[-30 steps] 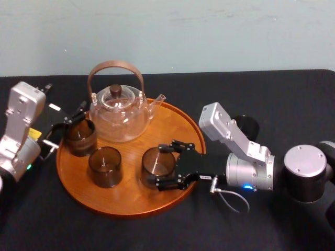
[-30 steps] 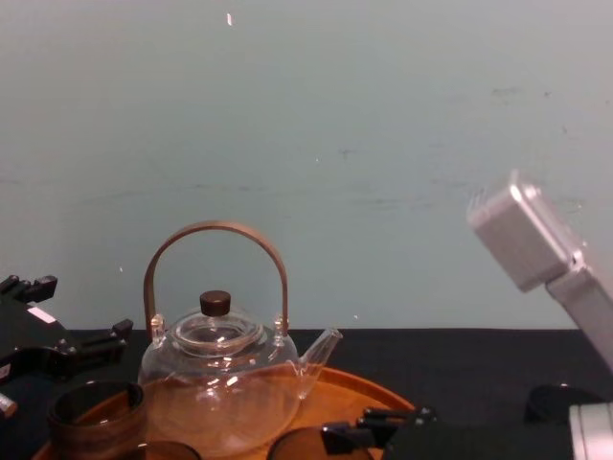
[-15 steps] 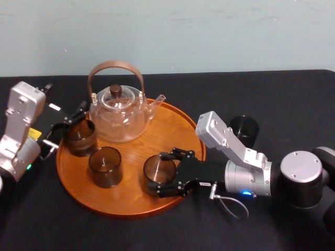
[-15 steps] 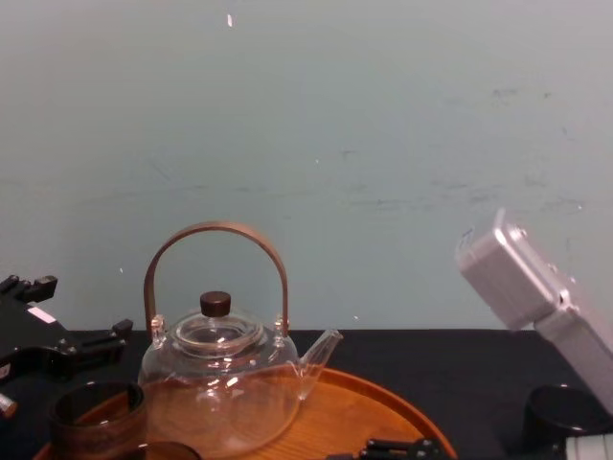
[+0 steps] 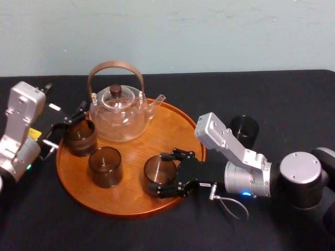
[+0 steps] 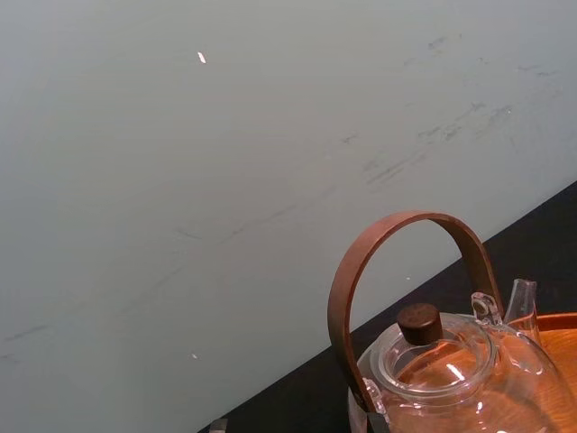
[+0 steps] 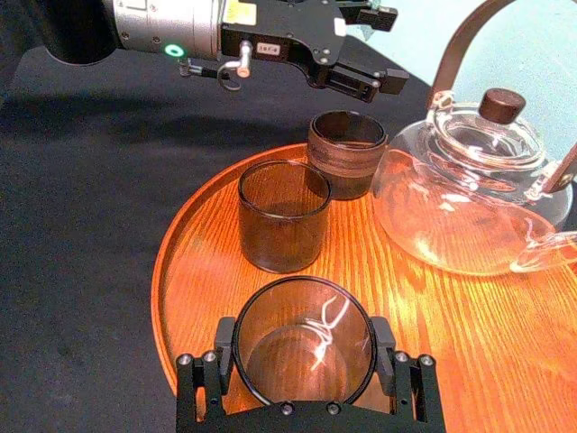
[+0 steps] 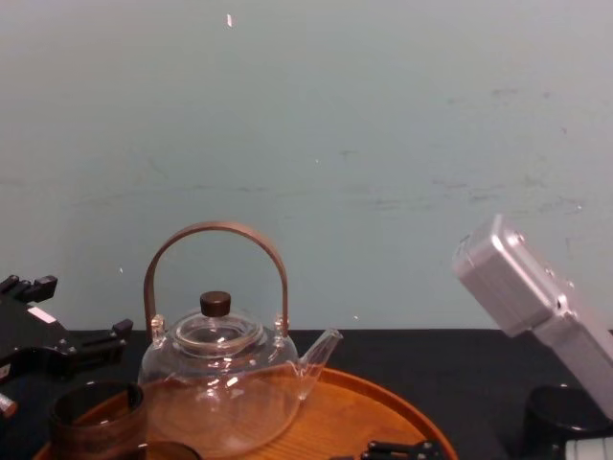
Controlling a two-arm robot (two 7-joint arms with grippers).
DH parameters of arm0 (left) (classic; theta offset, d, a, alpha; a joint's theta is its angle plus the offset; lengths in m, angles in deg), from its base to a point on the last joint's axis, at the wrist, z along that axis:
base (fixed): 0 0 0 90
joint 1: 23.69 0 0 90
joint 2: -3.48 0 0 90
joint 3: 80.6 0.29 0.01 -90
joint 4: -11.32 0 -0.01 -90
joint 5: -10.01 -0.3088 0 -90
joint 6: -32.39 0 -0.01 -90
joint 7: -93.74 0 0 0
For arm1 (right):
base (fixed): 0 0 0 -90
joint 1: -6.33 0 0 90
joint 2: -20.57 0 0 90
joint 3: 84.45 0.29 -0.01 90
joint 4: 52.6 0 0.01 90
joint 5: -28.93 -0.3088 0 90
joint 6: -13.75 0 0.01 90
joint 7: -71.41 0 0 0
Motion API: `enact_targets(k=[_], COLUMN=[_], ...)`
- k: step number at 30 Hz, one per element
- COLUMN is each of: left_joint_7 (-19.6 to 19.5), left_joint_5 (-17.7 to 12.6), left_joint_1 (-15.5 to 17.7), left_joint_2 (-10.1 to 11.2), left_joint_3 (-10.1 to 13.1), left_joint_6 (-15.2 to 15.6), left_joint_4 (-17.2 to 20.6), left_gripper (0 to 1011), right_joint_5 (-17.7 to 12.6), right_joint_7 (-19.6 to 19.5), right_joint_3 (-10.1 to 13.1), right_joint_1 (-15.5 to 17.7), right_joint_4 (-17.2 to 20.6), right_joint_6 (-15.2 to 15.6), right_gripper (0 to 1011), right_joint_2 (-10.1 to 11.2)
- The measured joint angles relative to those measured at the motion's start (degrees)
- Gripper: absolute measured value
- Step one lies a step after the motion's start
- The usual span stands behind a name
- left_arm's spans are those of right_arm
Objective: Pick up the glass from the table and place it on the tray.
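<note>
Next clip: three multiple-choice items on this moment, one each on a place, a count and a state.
1. Where is the glass held by the right end effector? A on the floor; B within the tray's rim; C on a shelf.
2. How many dark glasses are within that rim? A one; B two; C three.
3. The teapot's lid is: A seated; B on the tray; C missing.
1 B: wood surrounds it. 2 C: the glass, the middle glass, and the rear-left glass by the left end effector. 3 A: its knob tops the pot.
</note>
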Motion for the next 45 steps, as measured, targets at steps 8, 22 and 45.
enact_targets(k=[8, 22, 45], left_joint_7=[0.0, 0.0, 0.0], left_joint_5=[0.0, 0.0, 0.0], left_joint_1=[0.0, 0.0, 0.0], left_joint_2=[0.0, 0.0, 0.0], left_joint_3=[0.0, 0.0, 0.0], left_joint_6=[0.0, 0.0, 0.0], left_joint_4=[0.0, 0.0, 0.0], left_gripper=[1001, 1001, 1001], right_joint_5=[-0.11, -0.22, -7.06], right_joint_7=[0.05, 0.11, 2.75], right_joint_3=[0.04, 0.04, 5.15], right_joint_1=[0.0, 0.0, 6.45], right_joint_4=[0.0, 0.0, 8.78], right_joint_6=[0.04, 0.07, -1.63], right_gripper=[1002, 1002, 1002], right_joint_2=[0.0, 0.0, 9.14])
